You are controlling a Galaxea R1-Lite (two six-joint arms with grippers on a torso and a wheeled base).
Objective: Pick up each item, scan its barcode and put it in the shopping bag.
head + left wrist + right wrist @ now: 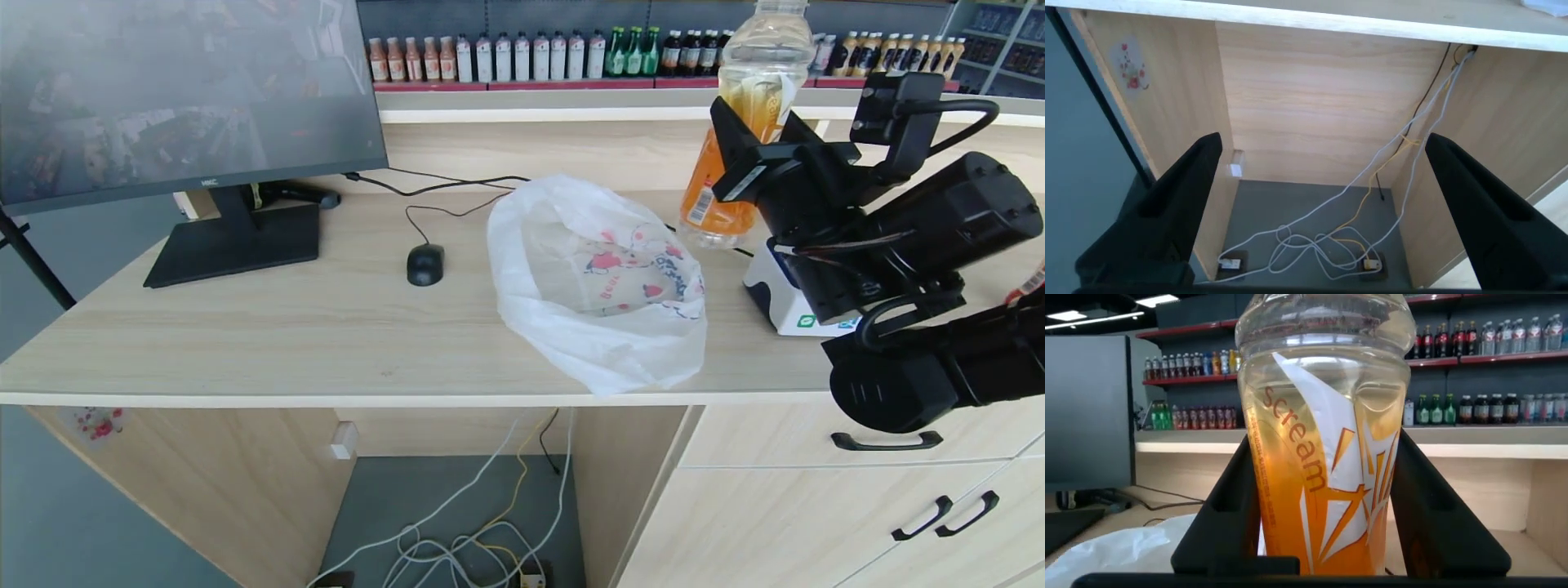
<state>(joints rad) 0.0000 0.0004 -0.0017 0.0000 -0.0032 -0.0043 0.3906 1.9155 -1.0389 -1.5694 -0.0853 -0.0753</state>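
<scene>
My right gripper (747, 139) is shut on an orange drink bottle (747, 122), held upright above the right side of the counter with its barcode facing down and left. The right wrist view has the bottle (1323, 457) clamped between the black fingers (1229, 506). Just below it stands a white barcode scanner (780, 298). A white shopping bag (600, 282) with red print lies in the counter's middle, left of the bottle. My left gripper (1319, 212) hangs open in front of the counter, facing the cable recess.
A monitor (184, 98) on a black stand occupies the back left, with a black mouse (425, 264) and its cable beside the bag. Shelves of bottles (571, 55) line the back wall. Drawers (882, 490) sit under the counter's right side, loose cables (1323, 237) on the floor.
</scene>
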